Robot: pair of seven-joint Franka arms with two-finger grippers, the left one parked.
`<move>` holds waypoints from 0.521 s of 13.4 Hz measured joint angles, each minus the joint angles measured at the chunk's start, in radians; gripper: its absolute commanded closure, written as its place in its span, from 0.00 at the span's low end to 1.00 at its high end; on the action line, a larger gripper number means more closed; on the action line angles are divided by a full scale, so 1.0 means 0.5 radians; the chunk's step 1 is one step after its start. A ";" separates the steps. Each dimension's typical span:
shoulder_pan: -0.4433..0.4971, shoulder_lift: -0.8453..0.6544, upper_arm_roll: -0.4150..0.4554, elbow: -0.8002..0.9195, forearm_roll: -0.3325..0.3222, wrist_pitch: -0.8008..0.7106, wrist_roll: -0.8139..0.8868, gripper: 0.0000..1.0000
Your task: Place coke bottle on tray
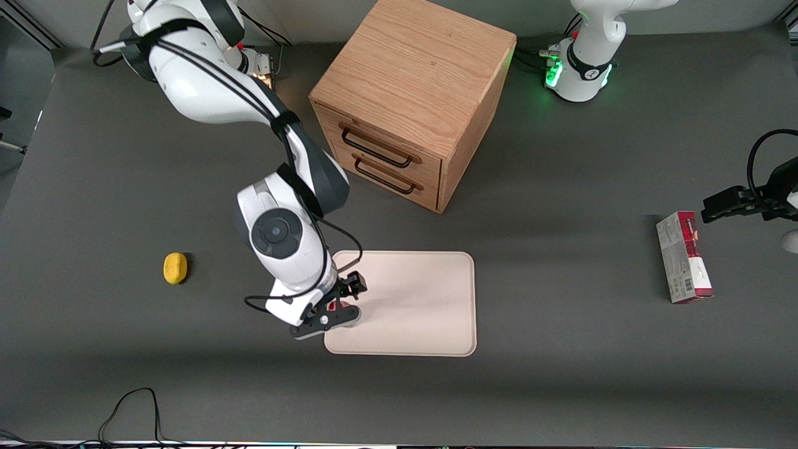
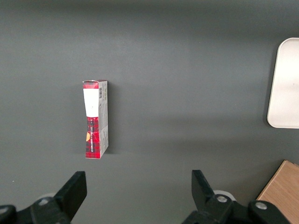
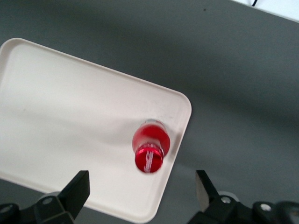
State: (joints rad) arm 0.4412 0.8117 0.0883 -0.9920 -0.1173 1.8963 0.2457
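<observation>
- Bottle (image 3: 149,145) stands upright on the tray (image 3: 70,121), cap up, close to one short rim and near a rounded corner; it looks inside the rim, not on it.
- Pincer (image 3: 142,193) is wide, both fingers (image 3: 77,189) apart and clear of the bottle, hovering above it; holding nothing.
- In the front view the pincer (image 1: 340,302) sits over the tray (image 1: 424,312) edge at the working arm's end; the bottle (image 1: 336,306) shows only as a red speck under the fingers.
- Handling guess: small, slim, rigid plastic, light; smooth sides likely a bit slippery. Tall with a narrow base, so a nudge could tip it, and it stands close to the rim.
- Best hold, I judge: across the body below the cap, from above, fingers on both sides; the cap alone is a small target.
- Task looks basically done; what seems left is lifting the arm straight up without brushing the cap.
- Tray holds only the bottle; the rest of it is bare.
- Drawer box (image 1: 411,106) stands farther from the front camera than the tray, both drawers closed, contents not visible.
- Yellow object (image 1: 175,268) lies on the worktop (image 1: 561,374) toward the working arm's end; carton (image 1: 684,257) lies flat toward the parked arm's end, well apart from the tray.
</observation>
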 measured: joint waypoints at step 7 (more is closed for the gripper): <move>-0.023 -0.583 -0.021 0.021 0.000 -0.811 0.000 0.00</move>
State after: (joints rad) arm 0.4298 0.5202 0.0777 -0.9816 -0.1173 1.4910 0.2457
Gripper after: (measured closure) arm 0.000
